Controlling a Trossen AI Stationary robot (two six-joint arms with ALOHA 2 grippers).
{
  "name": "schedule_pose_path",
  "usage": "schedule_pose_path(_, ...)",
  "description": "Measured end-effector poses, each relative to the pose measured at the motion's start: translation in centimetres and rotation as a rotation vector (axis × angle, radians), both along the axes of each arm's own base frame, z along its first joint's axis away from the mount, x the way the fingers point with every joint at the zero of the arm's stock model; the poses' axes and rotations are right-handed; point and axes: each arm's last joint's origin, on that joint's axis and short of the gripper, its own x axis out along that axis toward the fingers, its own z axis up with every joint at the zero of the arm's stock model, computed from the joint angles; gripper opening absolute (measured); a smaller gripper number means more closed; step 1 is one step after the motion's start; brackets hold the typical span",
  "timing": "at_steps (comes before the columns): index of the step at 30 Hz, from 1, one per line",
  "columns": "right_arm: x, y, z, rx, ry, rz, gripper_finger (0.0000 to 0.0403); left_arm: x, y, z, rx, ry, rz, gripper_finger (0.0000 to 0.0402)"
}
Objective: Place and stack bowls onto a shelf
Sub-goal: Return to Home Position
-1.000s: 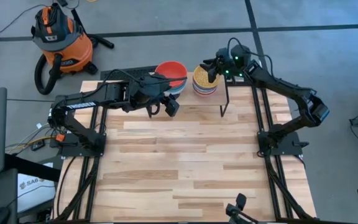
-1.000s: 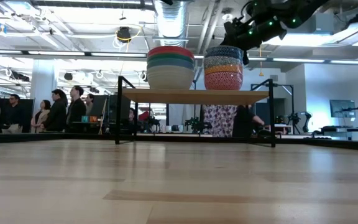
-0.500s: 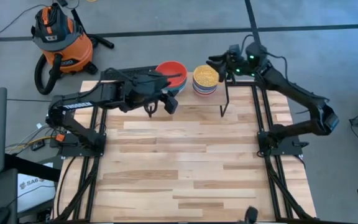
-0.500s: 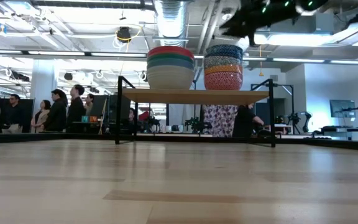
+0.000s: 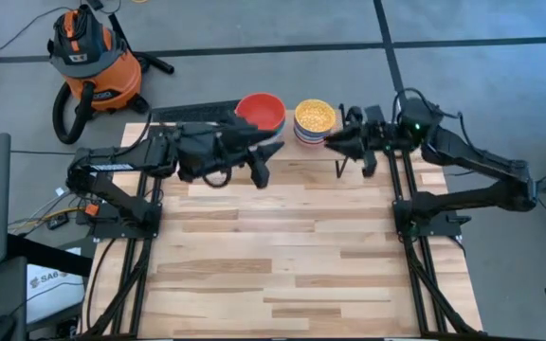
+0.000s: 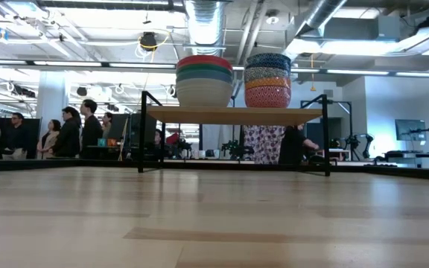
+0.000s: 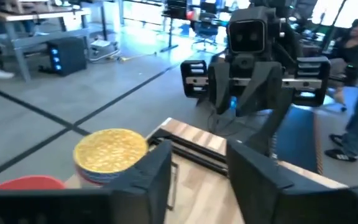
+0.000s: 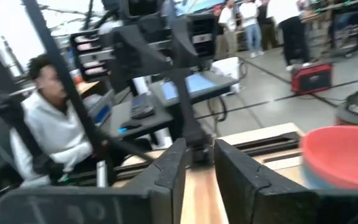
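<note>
Shelf (image 6: 229, 115) at 12 o'clock edge of table (image 5: 282, 256), carrying bowls in two stacks side by side with a slight gap. Red-topped stack (image 5: 261, 111) with white bowl at bottom. Yellow-topped stack (image 5: 314, 116) at its 3 o'clock, pink-red speckled bowl at bottom. Left gripper (image 5: 257, 171) at 6 o'clock of red-topped stack, over table, fingers moderately apart, holding nothing. Right gripper (image 5: 336, 142) at 4 o'clock of yellow-topped stack, just beside it, fingers narrowly apart, empty. Group of people (image 6: 73, 126) standing in room behind, toward 9 o'clock of shelf.
</note>
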Motion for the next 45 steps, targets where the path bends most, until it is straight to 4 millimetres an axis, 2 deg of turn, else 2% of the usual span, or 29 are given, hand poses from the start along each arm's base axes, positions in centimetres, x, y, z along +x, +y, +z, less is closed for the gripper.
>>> schedule_pose_path(5,0.1,3.4,-0.2,0.011,0.026,0.086,0.0084,0.5,-2.7,-1.0,0.026,-0.031,-0.040,0.0061)
schedule_pose_path(9,0.2,5.7,-2.0,0.049,0.035,0.150,0.0052,1.5,-4.9,-3.2,0.032,-0.092,-0.094,0.0008)
schedule_pose_path(14,-0.9,7.9,-4.7,0.113,0.009,0.175,0.0018,2.3,-6.2,-6.8,0.012,-0.177,-0.121,0.0007)
schedule_pose_path(18,-2.1,8.9,-6.2,0.150,0.002,0.168,0.0018,2.6,-6.4,-9.3,-0.033,-0.225,-0.179,0.0001)
schedule_pose_path(22,-3.3,9.0,-7.5,0.162,-0.003,0.138,0.0029,2.7,-6.5,-11.6,-0.042,-0.179,-0.186,0.0000)
schedule_pose_path(26,-4.7,8.7,-8.7,0.182,-0.012,0.136,0.0019,2.5,-7.1,-12.5,-0.034,-0.151,-0.261,0.0000)
schedule_pose_path(30,-6.0,8.4,-8.4,0.198,-0.076,0.128,0.0017,1.0,-7.0,-12.1,-0.004,-0.117,-0.363,0.0000)
schedule_pose_path(34,-6.4,7.9,-8.4,0.108,-0.076,0.113,0.0025,-2.0,-5.5,-10.0,0.072,-0.144,-0.368,0.0000)
schedule_pose_path(37,-6.6,7.8,-8.8,0.053,-0.038,0.160,0.0048,-4.6,-4.3,-9.6,0.128,-0.161,-0.359,0.0000)
schedule_pose_path(39,-6.9,7.5,-8.6,0.035,-0.059,0.147,0.0051,-5.9,-3.7,-10.5,0.133,-0.166,-0.397,0.0000)
schedule_pose_path(42,-7.6,7.2,-8.7,-0.100,-0.053,0.121,0.0032,-7.1,-3.2,-13.3,0.126,-0.168,-0.465,0.0000)
schedule_pose_path(45,-8.2,7.1,-9.2,-0.180,-0.009,0.090,0.0016,-8.6,-2.3,-15.8,0.136,-0.139,-0.445,0.0000)
